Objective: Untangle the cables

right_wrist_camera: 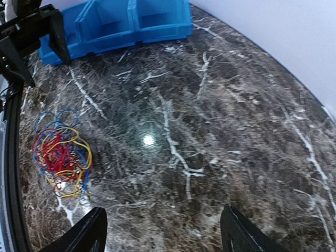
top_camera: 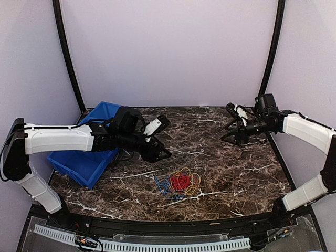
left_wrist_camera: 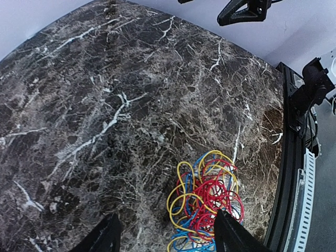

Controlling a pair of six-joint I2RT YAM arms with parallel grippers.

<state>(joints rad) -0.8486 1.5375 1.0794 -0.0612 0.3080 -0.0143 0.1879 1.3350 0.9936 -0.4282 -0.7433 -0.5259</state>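
We see the cables (top_camera: 179, 182), red, blue and yellow, lying in one tangled heap on the table (top_camera: 241, 173) near its front edge. Our left tool (top_camera: 165, 138) and right tool (top_camera: 227, 124) both hang above the table, fingers apart, well away from the heap

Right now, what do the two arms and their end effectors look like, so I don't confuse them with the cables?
The left arm and right arm both have white shell segments with black joints, and black cords run near the wrists. The left end effector and right end effector are black, each with two tapered, triangular fingers. No markings are readable.
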